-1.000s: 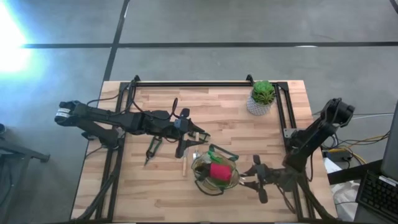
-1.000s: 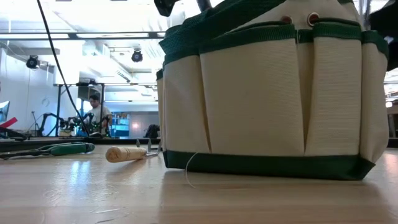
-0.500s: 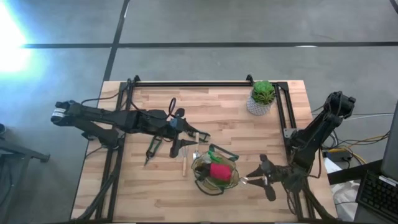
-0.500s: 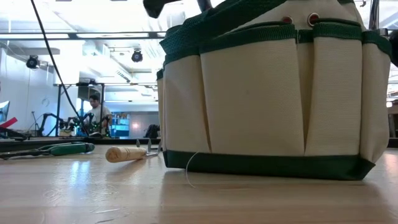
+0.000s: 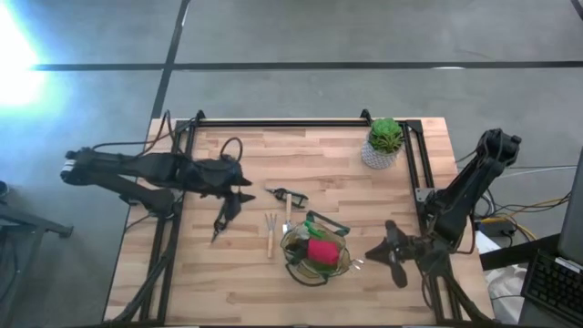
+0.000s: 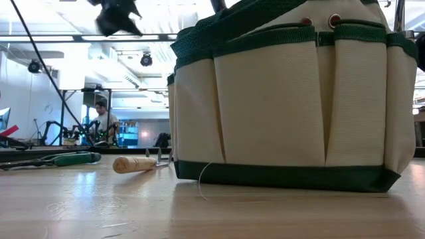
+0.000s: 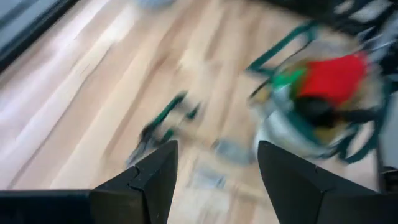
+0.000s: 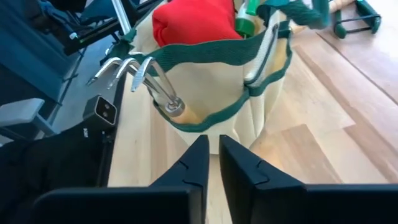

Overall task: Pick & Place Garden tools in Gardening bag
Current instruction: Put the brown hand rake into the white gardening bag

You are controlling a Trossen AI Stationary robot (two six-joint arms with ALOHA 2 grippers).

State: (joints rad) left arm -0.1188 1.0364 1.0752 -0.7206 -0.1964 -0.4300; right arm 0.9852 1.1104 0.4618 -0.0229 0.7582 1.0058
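Note:
The cream gardening bag (image 5: 314, 253) with green trim stands at the table's near middle; it also shows in the low view (image 6: 285, 99). It holds a red glove-like item (image 8: 199, 22), a green spray bottle (image 8: 249, 18) and a metal rake (image 8: 134, 68) stuck in its edge. On the table left of it lie green-handled pruners (image 5: 223, 214), a wooden-handled fork (image 5: 270, 235) and another wooden-handled tool (image 5: 287, 199). My left gripper (image 5: 242, 188) is open and empty, above the table near the pruners. My right gripper (image 5: 372, 254) is shut and empty, just right of the bag.
A green plant in a whitish pot (image 5: 383, 141) stands at the far right. Dark metal rails (image 5: 282, 123) run along the table's far edge and both sides. Bare wood lies between the tools and the far rail.
My left gripper has gone down a little and toward the table's left edge, away from the wooden-handled tools, which lie where they were. My right gripper has drawn back a little from the bag toward the table's right edge.

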